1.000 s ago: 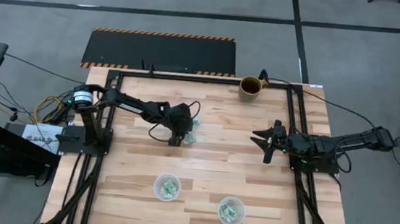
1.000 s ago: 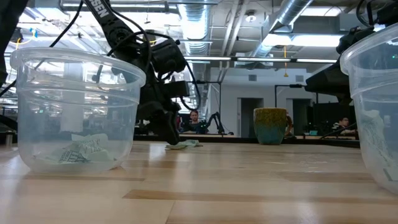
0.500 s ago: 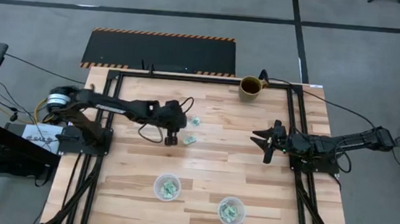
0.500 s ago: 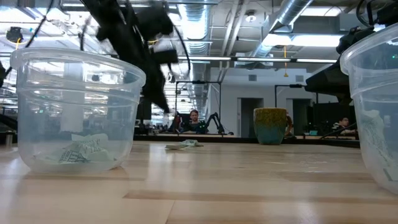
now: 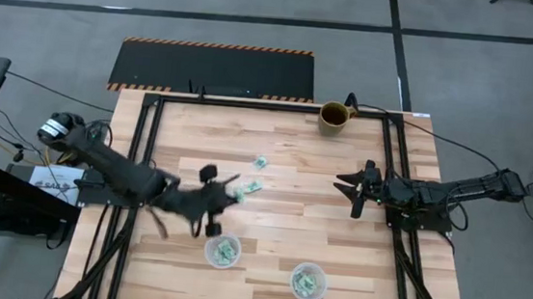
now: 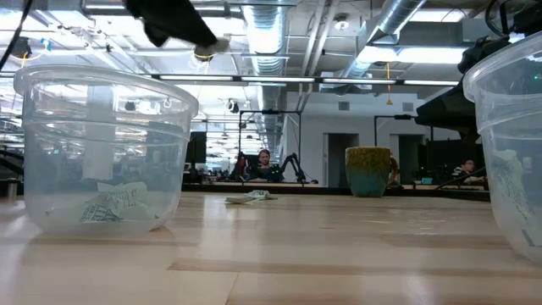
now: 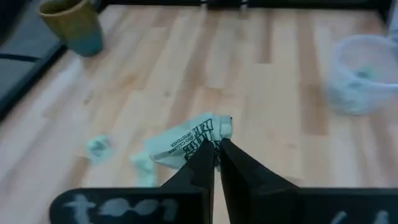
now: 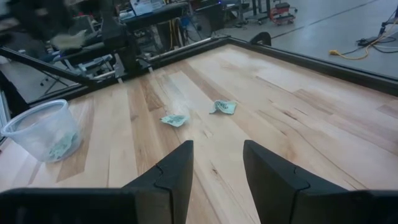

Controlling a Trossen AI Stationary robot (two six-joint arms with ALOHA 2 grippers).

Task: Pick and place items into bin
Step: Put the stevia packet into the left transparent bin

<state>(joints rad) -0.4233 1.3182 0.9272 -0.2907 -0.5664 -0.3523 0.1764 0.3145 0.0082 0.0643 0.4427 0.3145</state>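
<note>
The task reads as partly done. The left end effector (image 5: 210, 224) hangs over the table (image 5: 279, 233) at about 8 o'clock from its middle, just at 11 o'clock of the left cup (image 5: 222, 251), and its wrist view shows the fingers pinched on a pale green packet (image 7: 189, 140), so one piece is on its way to a container. That left cup already has green pieces lying in it, and so does the right cup (image 5: 307, 281) at 6 o'clock. Two loose pieces are left on the bare wood just above the middle: one (image 5: 252, 187) nearer the centre, another (image 5: 260, 162) toward 12 o'clock. A brown mug (image 5: 333, 116) stands at the 1 o'clock edge. The right end effector (image 5: 353, 188) waits at 3 o'clock, fingers spread and gripping nothing.
</note>
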